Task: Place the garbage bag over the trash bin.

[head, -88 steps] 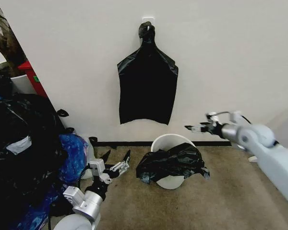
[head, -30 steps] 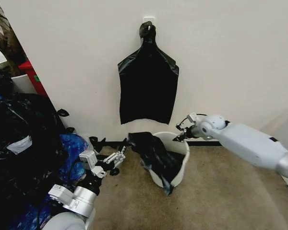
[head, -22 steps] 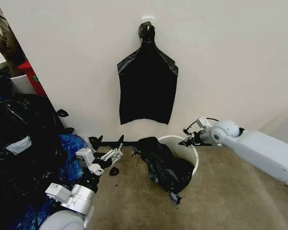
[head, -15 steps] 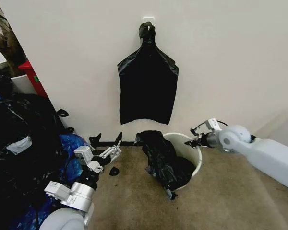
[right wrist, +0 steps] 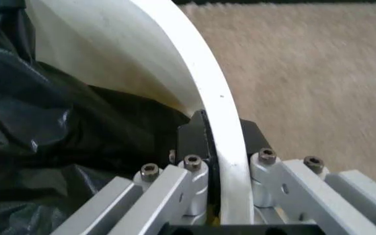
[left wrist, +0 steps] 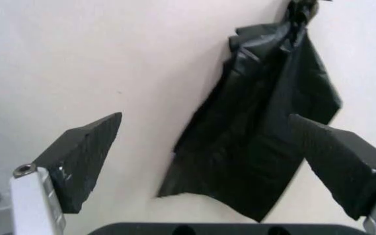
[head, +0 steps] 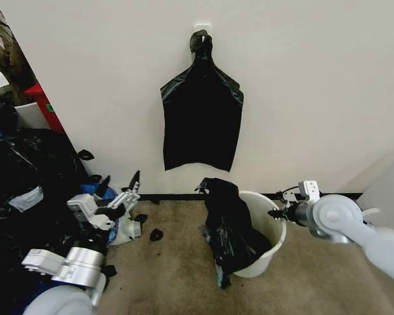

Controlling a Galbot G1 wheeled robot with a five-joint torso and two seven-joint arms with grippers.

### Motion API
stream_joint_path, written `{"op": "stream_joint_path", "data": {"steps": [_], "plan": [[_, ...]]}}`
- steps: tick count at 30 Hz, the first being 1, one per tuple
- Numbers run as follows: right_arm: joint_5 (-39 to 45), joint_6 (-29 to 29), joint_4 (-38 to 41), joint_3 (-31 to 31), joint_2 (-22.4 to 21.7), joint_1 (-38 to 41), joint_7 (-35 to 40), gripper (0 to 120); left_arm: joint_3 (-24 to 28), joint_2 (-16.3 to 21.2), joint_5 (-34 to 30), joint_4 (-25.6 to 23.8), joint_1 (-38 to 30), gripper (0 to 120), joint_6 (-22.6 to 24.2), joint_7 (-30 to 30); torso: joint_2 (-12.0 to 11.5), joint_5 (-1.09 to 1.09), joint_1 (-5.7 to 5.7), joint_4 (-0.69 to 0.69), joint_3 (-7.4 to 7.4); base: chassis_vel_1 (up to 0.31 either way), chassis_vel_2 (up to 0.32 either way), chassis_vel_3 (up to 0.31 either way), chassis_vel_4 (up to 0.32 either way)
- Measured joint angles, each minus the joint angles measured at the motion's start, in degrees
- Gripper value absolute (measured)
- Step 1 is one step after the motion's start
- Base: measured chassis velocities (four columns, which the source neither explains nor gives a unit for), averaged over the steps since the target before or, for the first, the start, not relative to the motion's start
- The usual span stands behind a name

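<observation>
The trash bin (head: pixel 268 252), a white bucket, stands on the carpet near the wall, leaning slightly. The garbage bag (head: pixel 228 220), crinkled black plastic, hangs over the bin's left rim and lies partly inside it, with a tail trailing to the floor. My right gripper (head: pixel 276 213) is shut on the bin's right rim. In the right wrist view its fingers (right wrist: pixel 189 134) clamp the white rim (right wrist: pixel 198 68), with the garbage bag (right wrist: pixel 51 142) beside them inside the bin. My left gripper (head: pixel 118 186) is open near the wall at the left, holding nothing; the left wrist view looks between its spread fingers (left wrist: pixel 83 152).
A flat black bag (head: pixel 202 118) hangs on the wall above the bin and fills the left gripper's outlook (left wrist: pixel 266 112). A heap of stuffed black and blue bags (head: pixel 26 190) and a red box (head: pixel 43 105) crowd the left. A black scrap (head: pixel 155 234) lies on the carpet.
My right gripper has pulled the bin to the right by its rim, and the bin now leans slightly with the bag hanging over its left side. My left arm has drawn back to the left.
</observation>
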Motion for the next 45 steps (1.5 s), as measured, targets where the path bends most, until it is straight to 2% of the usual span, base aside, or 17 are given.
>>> {"op": "stream_joint_path", "data": {"steps": [2,6,11,18,27,31,38,45], "plan": [[1.1,0.0,3.5,5.6,1.2,-6.3,6.6,1,-3.9,0.3,0.1,-0.4,0.4,100,0.6,0.4,0.0,0.02,0.0,-0.01,0.0,0.0,0.0,0.0,0.0],[1.7,0.1,5.9,12.1,3.0,-12.9,11.6,1,-9.0,0.9,0.3,-0.9,1.9,100,0.9,1.6,0.0,0.0,0.0,-0.01,0.0,0.0,0.0,0.0,0.0],[4.2,1.3,5.9,16.9,5.2,-16.1,12.8,1,-10.3,0.9,0.4,-2.1,3.9,100,0.9,1.9,0.0,0.01,0.0,-0.01,0.0,0.0,0.0,0.0,0.0],[4.4,2.5,6.1,20.1,7.8,-19.0,12.1,1,-9.8,0.1,1.3,-2.9,5.7,100,0.9,1.9,0.0,0.0,0.0,0.0,0.01,0.0,0.0,0.0,0.0],[-4.4,2.9,6.9,17.4,12.3,-20.2,7.4,1,-9.2,0.5,2.0,-2.9,7.3,100,0.8,1.8,0.0,0.02,0.01,-0.01,0.01,0.0,0.0,0.0,0.0],[-5.0,2.9,6.9,16.9,12.7,-19.9,7.1,1,-9.4,0.7,1.9,-2.9,7.3,100,0.8,1.8,0.0,0.02,0.01,-0.02,0.01,0.0,0.0,0.0,0.0],[-11.0,3.0,4.0,11.5,16.9,-16.7,4.7,1,-9.8,0.1,1.9,-2.9,8.7,100,0.4,1.9,0.0,0.01,0.01,-0.01,0.01,0.0,0.0,0.0,0.0],[-13.2,2.9,0.1,9.7,20.6,-14.8,4.0,1,-9.5,0.3,1.9,-2.9,8.6,100,0.5,1.9,0.0,0.01,0.01,0.0,0.01,0.0,0.0,0.0,0.0]]}}
